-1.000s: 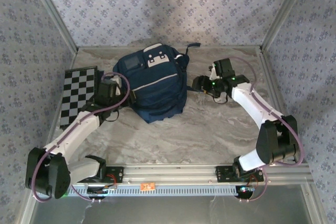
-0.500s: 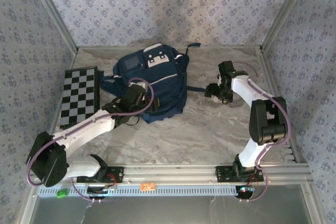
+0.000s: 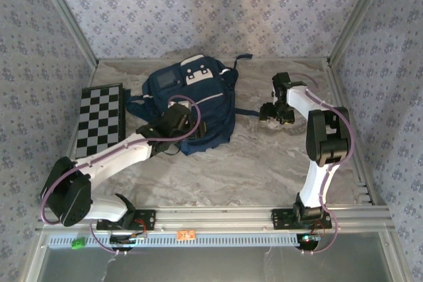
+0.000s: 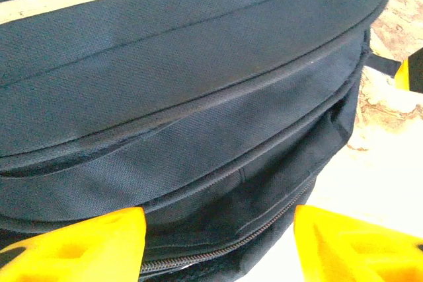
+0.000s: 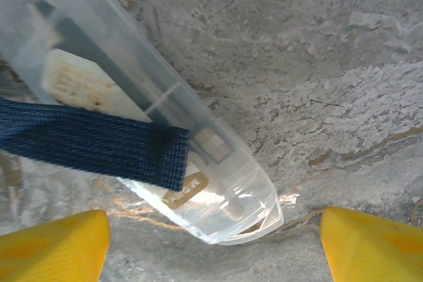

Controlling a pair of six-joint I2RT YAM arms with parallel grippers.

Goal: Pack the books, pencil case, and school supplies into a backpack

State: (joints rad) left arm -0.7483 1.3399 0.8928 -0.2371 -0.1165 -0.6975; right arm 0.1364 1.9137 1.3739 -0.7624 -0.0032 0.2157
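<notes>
School supplies (image 5: 125, 84), clear oblong case: flat on worktop (image 5: 330, 64) directly under open right claw (image 5: 211, 242), long axis slanting across its gap, strap (image 5: 92, 143) seemingly draped over it; left claw (image 4: 218, 229) open at backpack (image 4: 198, 97).

The left tool (image 4: 218, 249) is hovering with its yellow fingers (image 4: 73, 246) spread wide. The navy backpack (image 4: 198, 97) is lying just ahead (its zipper (image 4: 277, 219) running between them), and pale counter (image 4: 383, 170) is showing beside the right finger.

Bright diffuse light, soft shadows, pics sharp
</notes>
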